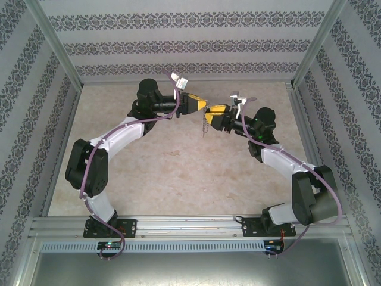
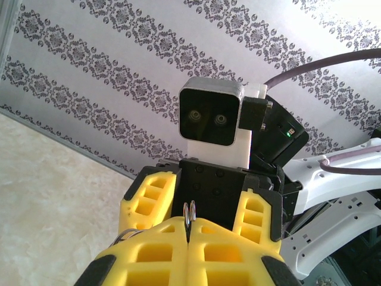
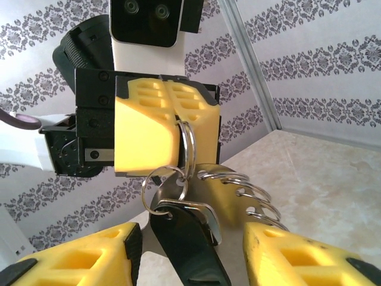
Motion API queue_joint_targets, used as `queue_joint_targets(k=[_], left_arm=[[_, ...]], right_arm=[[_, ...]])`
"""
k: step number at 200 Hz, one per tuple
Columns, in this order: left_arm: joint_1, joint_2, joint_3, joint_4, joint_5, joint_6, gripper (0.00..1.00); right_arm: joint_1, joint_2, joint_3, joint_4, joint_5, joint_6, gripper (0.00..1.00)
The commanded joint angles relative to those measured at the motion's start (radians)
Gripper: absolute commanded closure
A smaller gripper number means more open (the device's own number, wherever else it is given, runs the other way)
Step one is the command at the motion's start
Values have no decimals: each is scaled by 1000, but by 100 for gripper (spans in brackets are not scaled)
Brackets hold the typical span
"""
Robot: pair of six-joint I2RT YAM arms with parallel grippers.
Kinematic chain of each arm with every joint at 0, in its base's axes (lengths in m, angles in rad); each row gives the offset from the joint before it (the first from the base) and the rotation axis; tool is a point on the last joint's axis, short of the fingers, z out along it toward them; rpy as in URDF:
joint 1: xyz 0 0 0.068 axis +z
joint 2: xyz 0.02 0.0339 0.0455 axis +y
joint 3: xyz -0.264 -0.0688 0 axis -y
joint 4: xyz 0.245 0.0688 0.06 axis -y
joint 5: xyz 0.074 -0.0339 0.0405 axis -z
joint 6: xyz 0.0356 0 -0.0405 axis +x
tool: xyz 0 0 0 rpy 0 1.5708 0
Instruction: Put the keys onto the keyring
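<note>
White walls (image 1: 178, 47) with grey bands of flower ornament stand on three sides of the beige stone-patterned table (image 1: 178, 173), and silver aluminium posts (image 1: 53, 42) stand at the corners. A ribbed aluminium rail (image 1: 190, 223) at 6 o'clock carries both arm bases.

The white-and-black left arm (image 1: 119, 137) bends from 7 o'clock toward 12 o'clock, and the right arm (image 1: 292, 164) bends in from 5 o'clock. A thin purple cable (image 1: 89, 179) runs along each arm. A small green lamp (image 2: 289, 132) is lit on the right arm, near its wrist.

The two yellow grippers meet tip to tip above the far middle of the table.

The left gripper (image 3: 177, 149) has its fingers pressed together on the silver-grey metal keyring (image 3: 189, 143), which hangs down from its tips toward 6 o'clock. Several metal rings sit along the edge of a metal plate at 4 o'clock.

The right gripper (image 3: 189, 238) is half open, one finger on each side of the hanging bunch, touching neither side.

The small key with the black plastic head (image 3: 186, 256) hangs lowest, on a small thin ring (image 3: 156, 189) that crosses the keyring. It is threaded through.
</note>
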Motion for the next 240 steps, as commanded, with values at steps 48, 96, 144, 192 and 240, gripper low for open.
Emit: queue_joint_targets(k=[48,96,144,192,240], left_arm=[[-16,-30,8,58,29,5,100],[-16,-37,11,48,24,12,100],[-16,-55,13,7,-1,57,100],[-16,-98,-20,-34,-82,131,100],[-31,-127,-39,-91,-145,209,100]], right_arm=[[10,9,13,25,-82,-22,75],[1,1,3,20,-86,-21,89],[-5,-3,0,-7,-89,-30,100],[5,5,9,-43,-94,-36,100],[16,16,23,-69,-59,-35,100]])
